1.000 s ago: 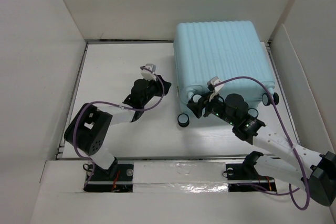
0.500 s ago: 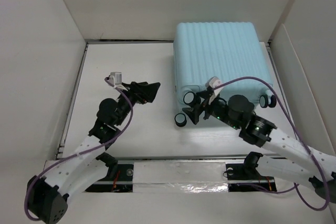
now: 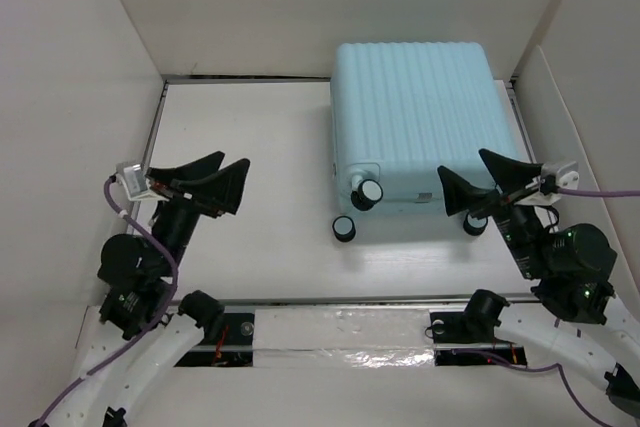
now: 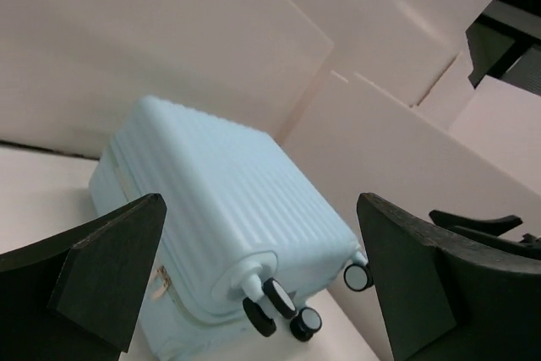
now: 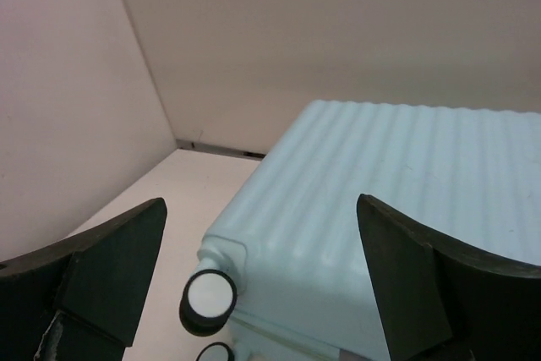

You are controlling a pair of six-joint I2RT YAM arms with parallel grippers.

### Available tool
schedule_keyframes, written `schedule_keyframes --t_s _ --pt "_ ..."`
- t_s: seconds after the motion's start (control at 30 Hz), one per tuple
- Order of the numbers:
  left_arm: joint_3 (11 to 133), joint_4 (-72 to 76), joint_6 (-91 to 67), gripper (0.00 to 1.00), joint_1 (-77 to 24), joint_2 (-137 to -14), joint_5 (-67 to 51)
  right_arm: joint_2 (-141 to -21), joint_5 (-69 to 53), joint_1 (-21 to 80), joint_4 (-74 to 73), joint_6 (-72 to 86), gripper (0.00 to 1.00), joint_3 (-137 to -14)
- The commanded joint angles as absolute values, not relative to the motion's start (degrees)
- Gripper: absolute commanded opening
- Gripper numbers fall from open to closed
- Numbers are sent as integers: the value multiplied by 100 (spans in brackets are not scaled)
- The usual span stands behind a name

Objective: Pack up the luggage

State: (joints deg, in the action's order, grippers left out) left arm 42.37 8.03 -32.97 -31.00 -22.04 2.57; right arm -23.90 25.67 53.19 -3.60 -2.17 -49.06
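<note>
The luggage (image 3: 415, 117), a pale aqua ribbed hard-shell suitcase, lies flat and closed at the back right of the table, with its black-and-white wheels (image 3: 370, 192) facing the arms. My left gripper (image 3: 228, 173) hangs open to the left of it, well apart, with nothing between its fingers. My right gripper (image 3: 468, 173) is open just above the wheel end, also holding nothing. The left wrist view shows the luggage (image 4: 211, 183) framed between the open gripper (image 4: 260, 209). In the right wrist view, the shell (image 5: 406, 166) and one wheel (image 5: 209, 297) sit below the open gripper (image 5: 262, 207).
White walls (image 3: 80, 97) enclose the table on the left, back and right. A slanted white board (image 3: 570, 137) stands close beside the suitcase's right side. A silver taped strip (image 3: 340, 332) runs along the near edge between the arm bases.
Both grippers have opened and both arms have drawn back from the suitcase's wheel end, the left arm swinging left and the right arm swinging right. The suitcase stays closed in place.
</note>
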Motion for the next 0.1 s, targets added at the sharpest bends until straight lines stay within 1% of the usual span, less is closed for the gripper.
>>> schedule_keyframes --t_s 0.0,0.07 --pt "4438 528 -2988 96 -3085 -2206 396 -2460 2901 5326 -378 -273 100 -4816" --pt "4491 440 -2971 97 -3085 -2354 369 -2731 2743 5326 -404 -194 100 -4834"
